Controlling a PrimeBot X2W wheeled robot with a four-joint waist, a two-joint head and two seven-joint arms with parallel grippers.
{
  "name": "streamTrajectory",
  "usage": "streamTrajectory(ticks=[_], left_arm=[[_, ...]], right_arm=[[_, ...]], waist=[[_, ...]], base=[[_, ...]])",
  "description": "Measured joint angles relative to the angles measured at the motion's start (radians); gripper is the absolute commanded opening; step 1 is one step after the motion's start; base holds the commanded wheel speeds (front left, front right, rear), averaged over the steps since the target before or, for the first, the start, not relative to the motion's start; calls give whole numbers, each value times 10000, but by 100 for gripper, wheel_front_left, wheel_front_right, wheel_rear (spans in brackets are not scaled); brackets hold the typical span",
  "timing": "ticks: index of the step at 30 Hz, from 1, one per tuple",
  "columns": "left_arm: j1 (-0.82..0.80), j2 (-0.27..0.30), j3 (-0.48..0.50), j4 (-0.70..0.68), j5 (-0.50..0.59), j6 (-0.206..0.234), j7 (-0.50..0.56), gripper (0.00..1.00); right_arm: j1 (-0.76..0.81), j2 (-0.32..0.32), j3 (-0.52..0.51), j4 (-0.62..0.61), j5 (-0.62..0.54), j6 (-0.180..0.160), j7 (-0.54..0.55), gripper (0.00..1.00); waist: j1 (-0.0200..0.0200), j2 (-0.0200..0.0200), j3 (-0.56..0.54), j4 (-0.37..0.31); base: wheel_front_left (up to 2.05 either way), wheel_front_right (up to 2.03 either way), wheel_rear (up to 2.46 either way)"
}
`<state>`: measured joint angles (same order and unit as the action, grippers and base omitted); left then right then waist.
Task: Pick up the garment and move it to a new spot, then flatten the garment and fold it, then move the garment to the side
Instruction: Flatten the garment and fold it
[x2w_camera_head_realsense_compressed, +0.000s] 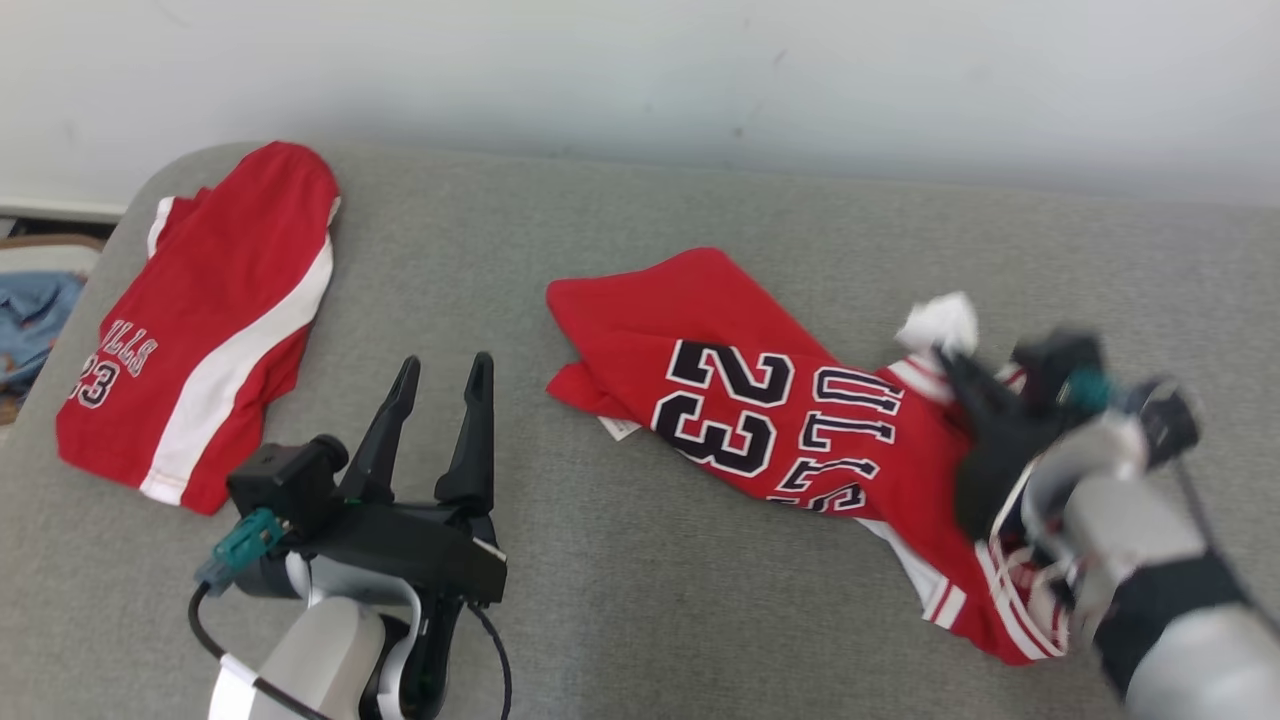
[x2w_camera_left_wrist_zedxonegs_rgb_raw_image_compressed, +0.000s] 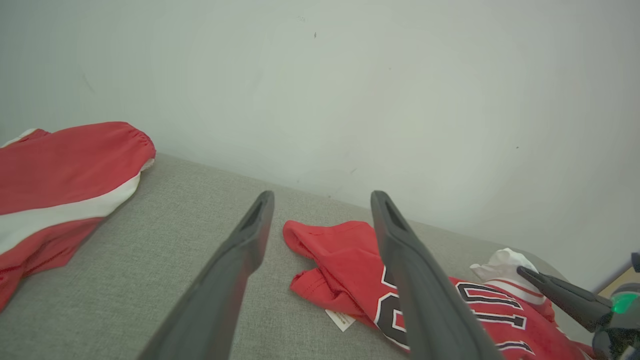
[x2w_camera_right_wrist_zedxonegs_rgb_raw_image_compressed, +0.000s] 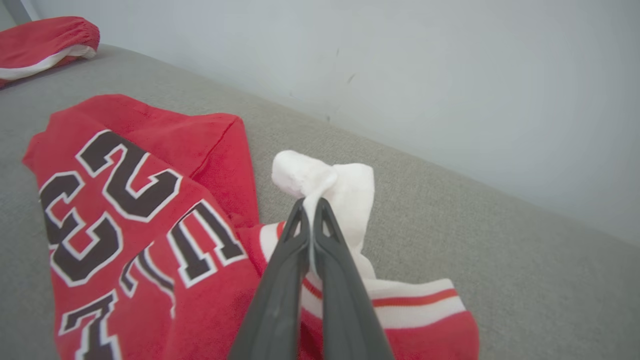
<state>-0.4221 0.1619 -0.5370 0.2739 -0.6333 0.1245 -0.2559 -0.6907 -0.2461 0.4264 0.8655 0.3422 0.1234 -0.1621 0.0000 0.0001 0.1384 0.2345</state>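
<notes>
**Grip.** The right gripper (x2w_camera_right_wrist_zedxonegs_rgb_raw_image_compressed: 311, 206) has its fingers pressed together, pinching a white fold (x2w_camera_right_wrist_zedxonegs_rgb_raw_image_compressed: 332, 177) at the edge of the red jersey (x2w_camera_head_realsense_compressed: 760, 400). An edge hold fits the pick-up-and-move step: lifted from there, the crumpled cloth should hang and open out.

**Free arm.** The left gripper (x2w_camera_head_realsense_compressed: 445, 365) is spread and empty at the lower left of the head view. It hangs over bare grey cushion (x2w_camera_head_realsense_compressed: 620, 620) and is probably waiting to take a second edge.

**Location.** The jersey lies bunched on the cushion from the centre to the lower right of the head view, not yet lifted. It is well apart from the red shorts (x2w_camera_head_realsense_compressed: 200, 320) at the upper left.

**Markings.**
- **Jersey:** a large black "23" outlined in white, with "ULLS" beside it — the first letter is lost in the folds. Both read sideways in the head view.
- **Shorts:** a small "23" under letters ending "LLS".
- **White tag (x2w_camera_head_realsense_compressed: 621, 428):** at the jersey's hem — its print is too small to read.
</notes>
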Motion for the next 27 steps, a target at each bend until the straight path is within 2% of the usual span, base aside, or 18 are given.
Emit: streamTrajectory(ticks=[4,11,12,13,14,15,16,27], left_arm=[[355,48,96,-6,21,0,-2,100],[605,44,138,-167,176,0,-2,100],[631,40,128,-203,188,0,-2,100],[636,27,86,-215,190,0,0,100],[636,-4,36,-234,226,0,2,100],[636,-44,4,-253,313,0,4,100],[636,-69,-10,-280,368,0,6,100],[644,-73,100,-276,424,0,102,100]], right_arm=[[1453,173,489,-639,-6,2,-740,0],[2809,144,694,-1452,115,2,-786,0],[2898,98,694,-1484,115,2,-788,4],[2976,54,644,-1524,127,4,-788,42],[3033,12,579,-1569,207,4,-790,93],[3080,-50,579,-1624,259,4,-792,93],[3136,-86,577,-1705,276,4,-798,100],[3606,-541,290,-3317,686,4,-857,100]], waist=[[-1,-1,-202,-352],[-1,-1,-470,-925],[-1,-1,-491,-993],[-1,0,-508,-1054],[-1,0,-520,-1102],[-1,-1,-527,-1136],[-1,0,-528,-1157],[-1,0,-586,-1287]], base=[[0,0,0],[0,0,0],[0,0,0],[0,0,0],[0,0,0],[0,0,0],[0,0,0],[0,0,0]])
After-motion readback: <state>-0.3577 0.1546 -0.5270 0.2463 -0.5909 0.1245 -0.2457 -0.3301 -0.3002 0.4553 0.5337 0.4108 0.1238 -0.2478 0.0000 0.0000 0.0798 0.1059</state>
